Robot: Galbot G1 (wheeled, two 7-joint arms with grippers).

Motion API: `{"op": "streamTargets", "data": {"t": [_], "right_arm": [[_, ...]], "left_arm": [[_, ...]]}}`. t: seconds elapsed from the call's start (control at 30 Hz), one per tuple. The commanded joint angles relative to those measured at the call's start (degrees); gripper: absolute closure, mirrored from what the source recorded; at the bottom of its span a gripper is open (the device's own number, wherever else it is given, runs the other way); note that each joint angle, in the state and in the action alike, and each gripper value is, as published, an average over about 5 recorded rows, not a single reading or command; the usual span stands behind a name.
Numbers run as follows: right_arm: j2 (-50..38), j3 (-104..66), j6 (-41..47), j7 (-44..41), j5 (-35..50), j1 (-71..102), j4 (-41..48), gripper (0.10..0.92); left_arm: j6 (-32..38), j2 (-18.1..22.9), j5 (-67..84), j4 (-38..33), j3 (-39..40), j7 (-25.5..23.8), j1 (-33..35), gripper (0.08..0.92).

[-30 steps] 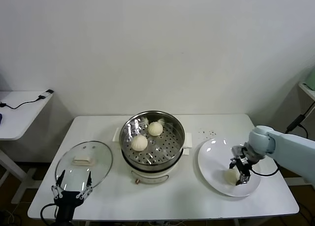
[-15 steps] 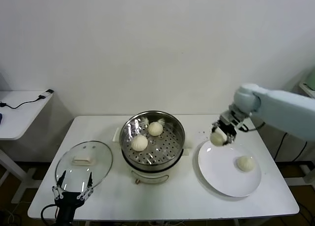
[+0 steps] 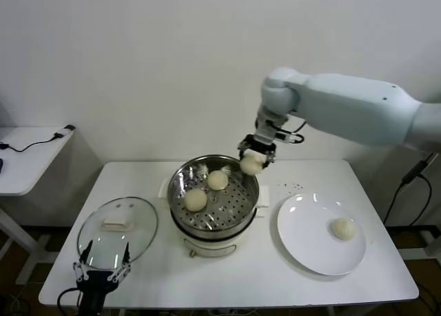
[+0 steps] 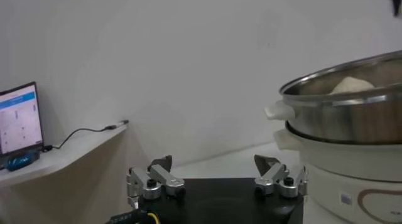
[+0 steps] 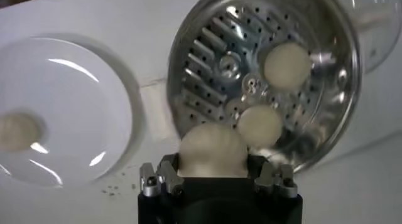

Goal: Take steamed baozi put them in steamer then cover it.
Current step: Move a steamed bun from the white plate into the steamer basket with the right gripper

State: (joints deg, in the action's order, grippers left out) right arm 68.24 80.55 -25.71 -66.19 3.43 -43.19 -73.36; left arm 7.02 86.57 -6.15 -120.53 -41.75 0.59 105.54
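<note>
Third bun up over the steamer

Right gripper [image 3: 253,158] clamps a bun [image 3: 251,164] above the steamer [image 3: 214,192] rim; left gripper [image 3: 102,269] idles wide open beside the lid [image 3: 118,224].

Plain white wall [image 3: 138,68] ran across the far side, evenly lit, no windows. White bench [image 3: 227,281] stood centre, w/ a few dark specks [image 3: 289,186] on its far right. Second white side table [image 3: 27,158] sat far left, carrying a black cable [image 3: 38,142]; a lit monitor [image 4: 19,118] stood on it.
</note>
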Motion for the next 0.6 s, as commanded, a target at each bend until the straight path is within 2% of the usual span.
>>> {"op": "streamTargets", "data": {"t": [0.03,0.27,0.6], "right_arm": [[11.2,-0.6,-5.8,-0.5,-3.7,3.0,0.3,0.328],[12.4,0.4,-7.3,-0.6,-6.8,8.2,-1.0,0.328],[10.9,2.4,-7.3,-0.1,-6.5,10.3,-3.1,0.321]], "left_arm": [[0.0,0.1,0.3,0.0,0.0,-0.1,0.0,0.177],[0.2,-0.1,1.4,-0.2,-1.4,0.0,0.4,0.177],[0.3,0.0,1.8,0.4,-1.7,0.0,0.4,0.177]]}}
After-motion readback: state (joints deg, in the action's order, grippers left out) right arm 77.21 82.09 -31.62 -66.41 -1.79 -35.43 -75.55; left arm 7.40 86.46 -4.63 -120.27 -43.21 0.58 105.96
